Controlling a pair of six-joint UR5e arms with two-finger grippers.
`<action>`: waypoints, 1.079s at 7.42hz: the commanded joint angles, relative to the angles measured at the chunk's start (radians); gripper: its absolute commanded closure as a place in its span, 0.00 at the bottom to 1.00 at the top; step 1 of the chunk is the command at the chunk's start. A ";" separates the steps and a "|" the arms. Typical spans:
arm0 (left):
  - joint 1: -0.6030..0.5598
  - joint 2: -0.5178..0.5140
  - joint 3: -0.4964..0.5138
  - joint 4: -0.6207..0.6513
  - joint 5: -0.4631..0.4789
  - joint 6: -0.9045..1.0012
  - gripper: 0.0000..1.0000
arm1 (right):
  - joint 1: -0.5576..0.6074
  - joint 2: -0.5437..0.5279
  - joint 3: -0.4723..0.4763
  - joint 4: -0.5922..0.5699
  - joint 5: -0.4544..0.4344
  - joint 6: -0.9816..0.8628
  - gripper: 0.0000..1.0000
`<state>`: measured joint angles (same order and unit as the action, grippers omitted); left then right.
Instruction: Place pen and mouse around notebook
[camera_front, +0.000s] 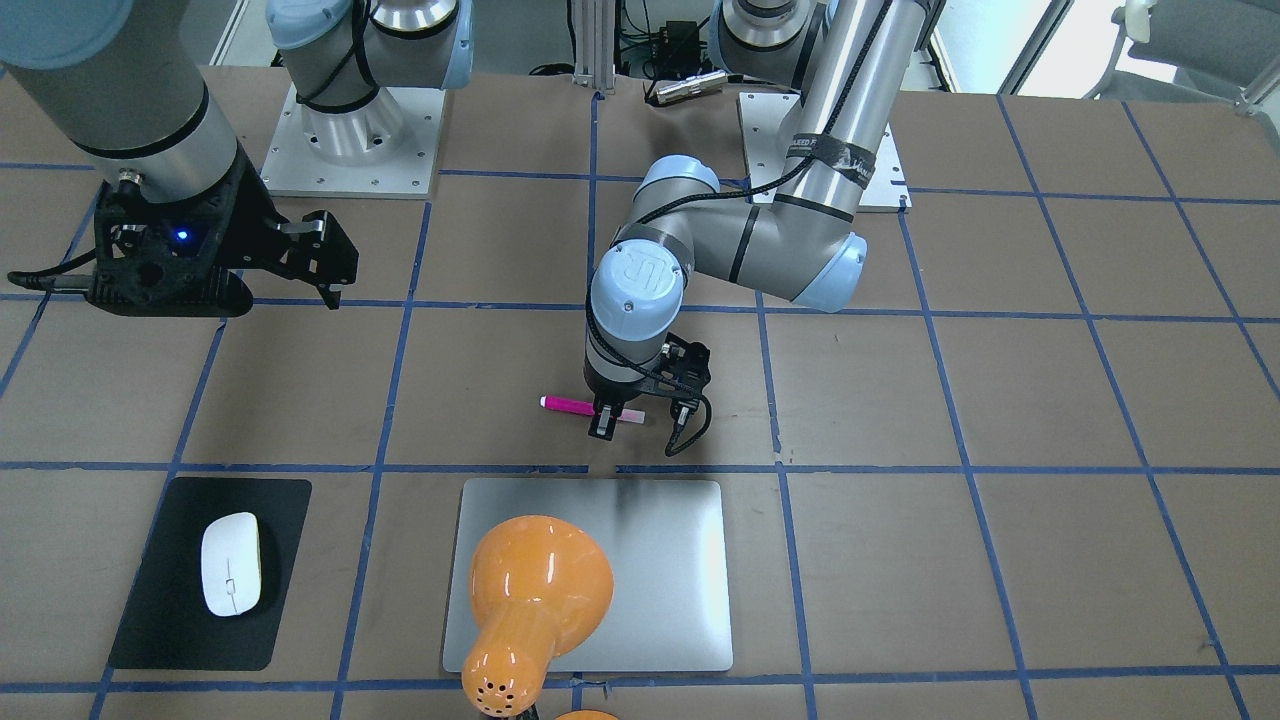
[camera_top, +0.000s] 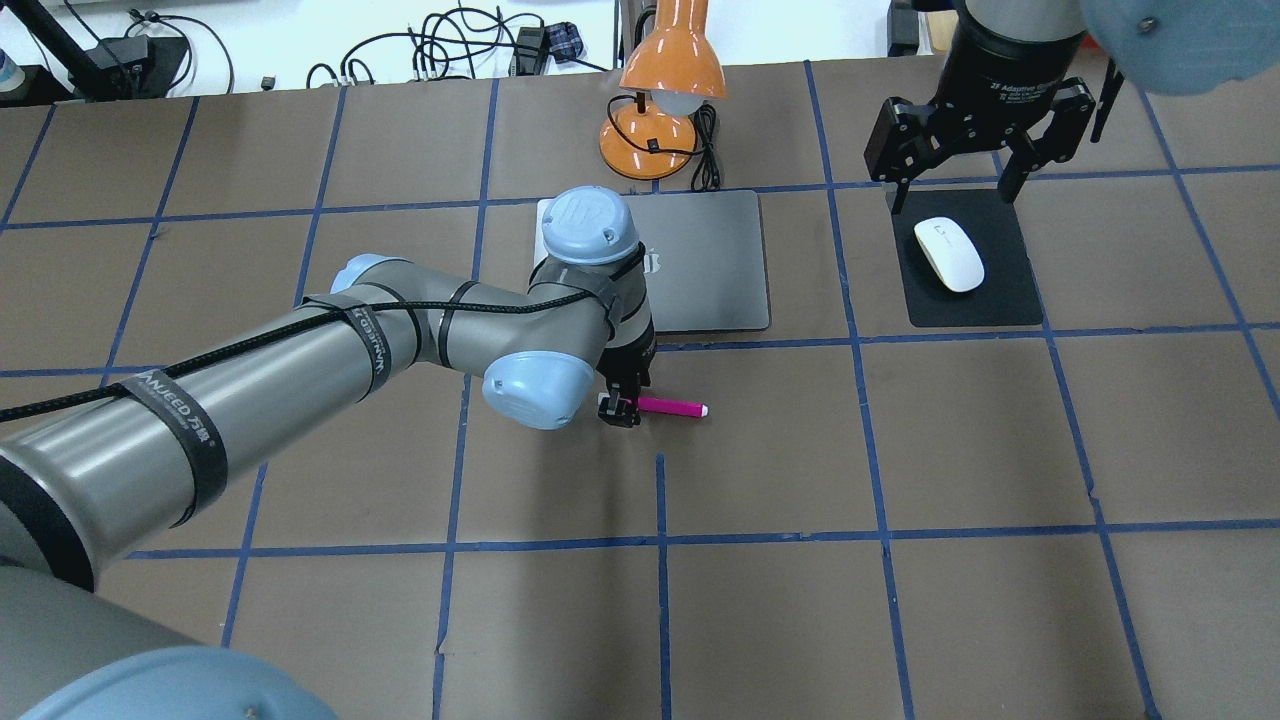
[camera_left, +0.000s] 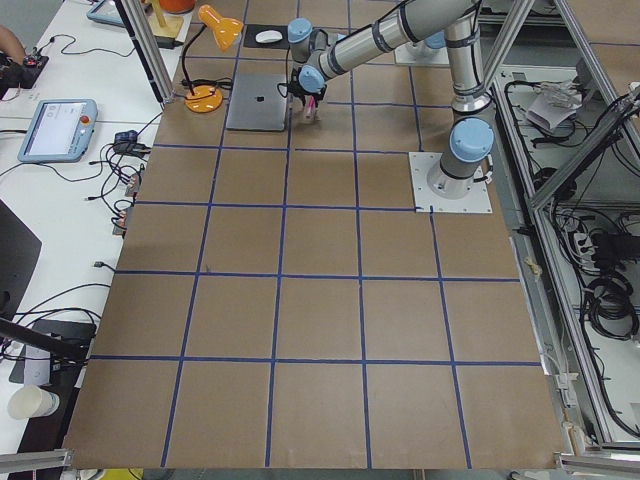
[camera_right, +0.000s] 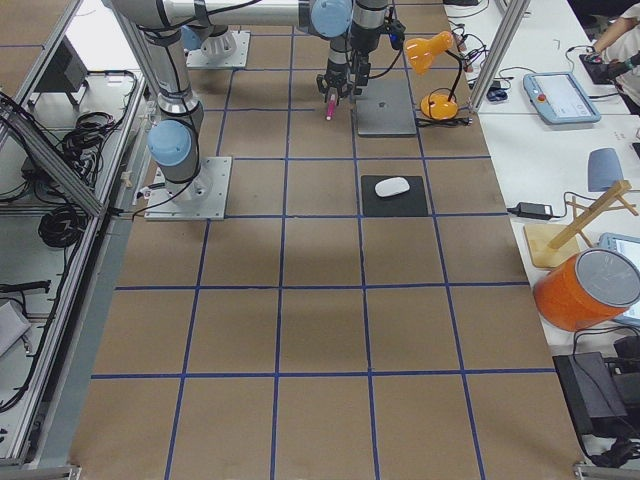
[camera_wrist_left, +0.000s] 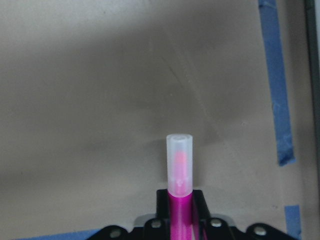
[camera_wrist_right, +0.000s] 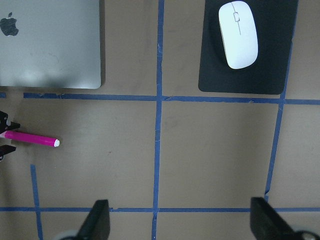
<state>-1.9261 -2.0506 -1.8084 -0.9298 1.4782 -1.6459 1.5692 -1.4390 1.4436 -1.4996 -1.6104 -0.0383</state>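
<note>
The magenta pen (camera_front: 570, 405) with its pale cap (camera_wrist_left: 179, 165) lies level at the table, a short way off the robot-side edge of the silver notebook (camera_front: 670, 580). My left gripper (camera_top: 620, 408) is opening around the pen near its cap end, and the cap sticks out past the fingers in the left wrist view. The white mouse (camera_top: 948, 254) rests on a black mat (camera_top: 1000, 300) to the right of the notebook (camera_top: 700, 260). High above the mat, my right gripper (camera_top: 960, 175) hangs open with nothing in it.
An orange desk lamp (camera_top: 660, 90) stands at the notebook's far edge, its shade leaning over the lid (camera_front: 535, 590). Blue tape lines grid the brown table. Bare brown table spreads around the pen (camera_wrist_right: 32, 138) and between notebook and mat.
</note>
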 joint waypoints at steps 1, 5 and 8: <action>0.050 0.029 0.015 -0.014 0.005 0.305 0.00 | 0.000 0.000 0.000 -0.001 0.004 0.000 0.00; 0.150 0.127 0.131 -0.228 0.115 0.902 0.00 | 0.003 -0.003 0.000 -0.004 0.039 -0.012 0.00; 0.231 0.217 0.173 -0.322 0.142 1.446 0.00 | 0.003 -0.003 0.001 -0.007 0.044 -0.009 0.00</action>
<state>-1.7241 -1.8714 -1.6433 -1.2137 1.6041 -0.4248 1.5718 -1.4414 1.4456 -1.5060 -1.5731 -0.0539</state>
